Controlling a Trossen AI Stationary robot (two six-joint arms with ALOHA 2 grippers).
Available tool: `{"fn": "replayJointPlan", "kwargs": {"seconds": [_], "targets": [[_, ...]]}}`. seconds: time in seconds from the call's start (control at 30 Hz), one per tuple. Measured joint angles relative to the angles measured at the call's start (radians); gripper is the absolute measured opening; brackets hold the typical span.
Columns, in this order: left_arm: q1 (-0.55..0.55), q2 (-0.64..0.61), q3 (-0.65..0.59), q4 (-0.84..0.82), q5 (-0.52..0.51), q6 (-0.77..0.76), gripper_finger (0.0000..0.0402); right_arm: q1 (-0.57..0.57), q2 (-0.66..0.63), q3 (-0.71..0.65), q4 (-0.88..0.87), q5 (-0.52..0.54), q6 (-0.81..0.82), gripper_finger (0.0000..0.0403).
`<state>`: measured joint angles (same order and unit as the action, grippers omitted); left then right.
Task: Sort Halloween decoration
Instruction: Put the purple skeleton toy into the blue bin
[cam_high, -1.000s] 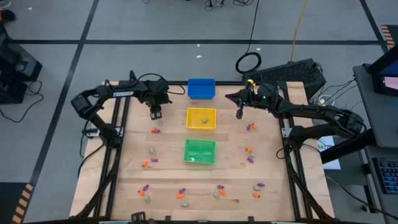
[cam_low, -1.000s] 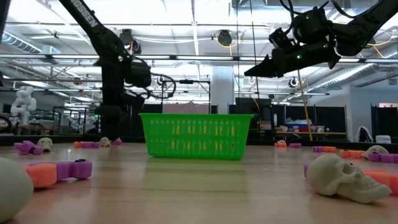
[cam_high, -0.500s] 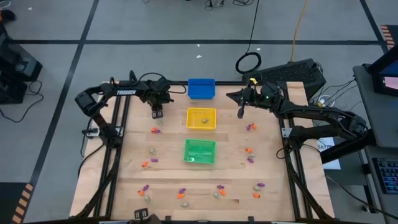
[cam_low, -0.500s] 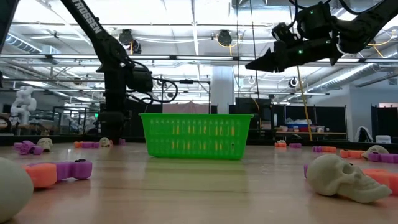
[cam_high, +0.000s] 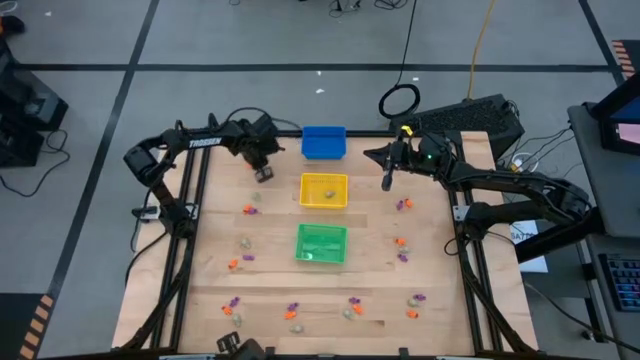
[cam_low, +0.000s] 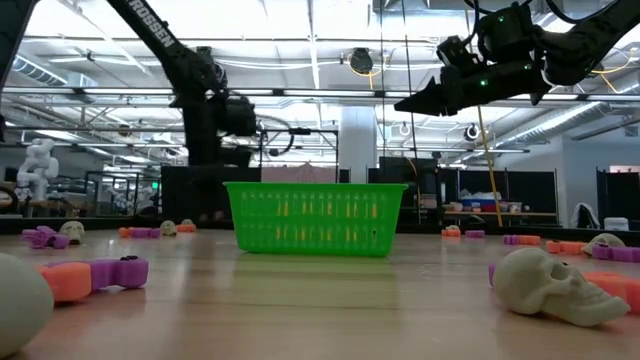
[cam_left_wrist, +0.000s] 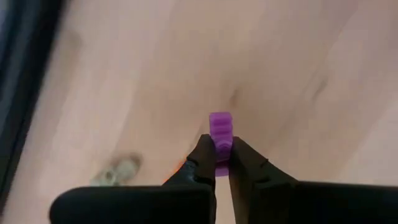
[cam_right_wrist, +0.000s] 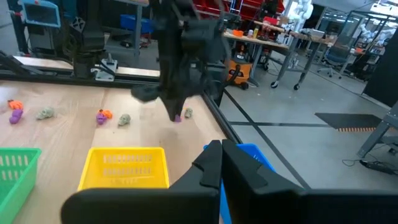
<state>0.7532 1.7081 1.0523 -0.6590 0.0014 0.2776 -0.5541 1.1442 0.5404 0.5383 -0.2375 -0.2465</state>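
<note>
Tiny orange, purple and beige Halloween trinkets lie scattered on the wooden table (cam_high: 270, 280), for instance a pair (cam_high: 248, 210) at the left and a skull (cam_low: 555, 285) near the front edge. My left gripper (cam_high: 263, 172) hangs above the far left of the table, beside the blue bin (cam_high: 323, 141), shut on a purple trinket (cam_left_wrist: 220, 132). My right gripper (cam_high: 385, 183) is shut on nothing and hangs in the air right of the yellow bin (cam_high: 324, 190). My left gripper pinches the purple trinket's near end (cam_left_wrist: 222, 154) between its two fingertips. Less than half of the trinket sticks out past the tips. The fingers point down at the table, and part of the trinket (cam_right_wrist: 177, 118) hangs below them, apparently clear of the wood.
Blue, yellow and green (cam_high: 321, 243) bins stand in a row down the table's middle; a beige trinket lies in the yellow one. More trinkets lie at the right (cam_high: 402, 204) and along the front edge (cam_high: 291, 312). A beige trinket (cam_left_wrist: 118, 169) lies on the table below my left gripper.
My left gripper has risen from the table and gone toward the far edge and the blue bin, its arm swinging right. My right arm has lifted slightly and then kept still.
</note>
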Motion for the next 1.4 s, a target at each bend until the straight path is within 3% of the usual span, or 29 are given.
{"fn": "replayJointPlan", "kwargs": {"seconds": [0.13,0.47,0.67,0.97,1.1,1.4], "targets": [[-0.01,0.001,0.097,0.005,0.123,-0.118,0.0011,0.0,0.0,0.0,-0.001,0.0,-0.01,0.0],[-0.067,0.068,0.386,0.032,0.102,-0.201,0.0011,0.0,-0.003,0.0,0.023,0.0,-0.028,0.0],[-0.066,0.245,0.581,-0.002,0.116,-0.229,0.0011,0.0,-0.003,0.0,0.041,0.0,-0.027,0.0],[-0.066,0.544,0.917,-0.201,0.127,-0.163,0.0011,0.0,-0.003,0.0,0.033,0.0,-0.024,0.0],[-0.066,0.615,0.978,-0.231,0.125,-0.14,0.0011,0.0,-0.004,0.0,0.021,0.0,-0.024,0.0],[-0.06,0.657,0.986,-0.246,0.12,-0.092,0.0015,0.0,-0.004,0.0,0.01,0.0,-0.024,0.0]]}}
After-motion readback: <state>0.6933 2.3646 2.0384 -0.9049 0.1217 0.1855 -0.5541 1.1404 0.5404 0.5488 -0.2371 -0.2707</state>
